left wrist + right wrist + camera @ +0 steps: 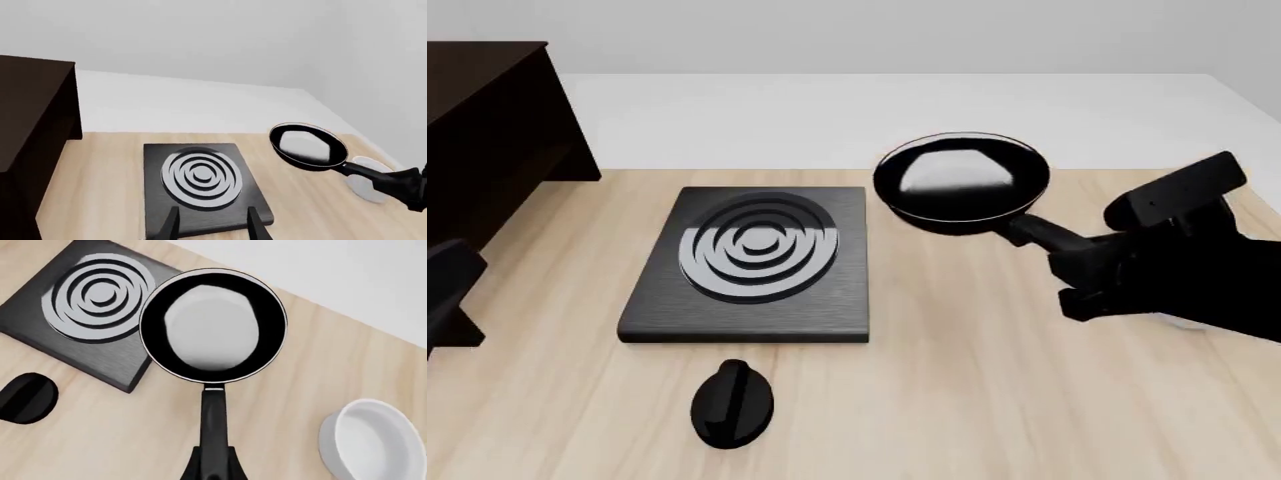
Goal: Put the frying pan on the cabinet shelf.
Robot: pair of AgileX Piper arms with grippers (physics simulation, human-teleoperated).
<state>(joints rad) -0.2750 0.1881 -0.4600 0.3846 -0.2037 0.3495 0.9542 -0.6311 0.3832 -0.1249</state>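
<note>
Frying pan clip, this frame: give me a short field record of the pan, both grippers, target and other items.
pan: frying pan lifted above the table, level
right gripper: shut on the pan's handle
left gripper: open, over the burner plate
target: cabinet shelf, far left, nothing on it in view
other: knob, white bowl

Both arms all black, matte, no markings, cables or screws visible. Right arm (pixel 1188 270) in front view: chunky, blocky links w/ faceted edges, a boxy rectangular module on top w/ slightly lighter sheen. Right gripper (pixel 213 465): two slim black fingers, tapered. Left gripper (pixel 213 227): two thin flat black fingers, blade-like, w/ faint grey highlight on the edges. Left arm (pixel 447 295) only a dark angular chunk at frame edge.
</note>
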